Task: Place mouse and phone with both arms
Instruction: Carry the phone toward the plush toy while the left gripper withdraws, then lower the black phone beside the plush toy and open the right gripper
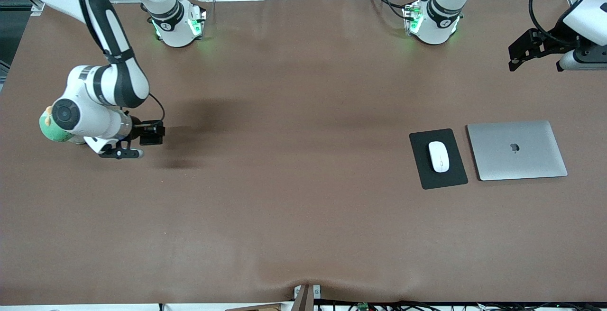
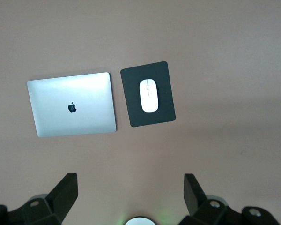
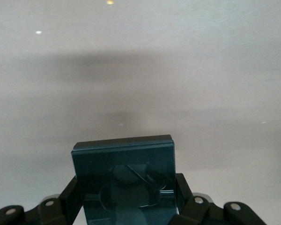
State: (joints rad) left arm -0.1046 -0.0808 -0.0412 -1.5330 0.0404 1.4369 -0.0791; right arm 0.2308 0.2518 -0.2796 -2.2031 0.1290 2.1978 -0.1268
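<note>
The white mouse [image 1: 438,156] [image 2: 149,95] lies on a black mouse pad [image 1: 425,171] [image 2: 165,112] toward the left arm's end of the table. My left gripper [image 1: 519,57] [image 2: 130,183] hangs open and empty high over the table near that end, well away from the mouse. The black phone [image 1: 152,133] [image 3: 124,168] is held edge-on in my right gripper [image 1: 144,136] [image 3: 126,199], which is shut on it, low over bare table toward the right arm's end. Its glossy face reflects the gripper.
A shut silver laptop [image 1: 517,150] [image 2: 72,105] lies beside the mouse pad, closer to the left arm's end. A green plush object [image 1: 49,130] peeks out from under the right arm's wrist. Brown table surface [image 1: 294,183] spreads between the two arms.
</note>
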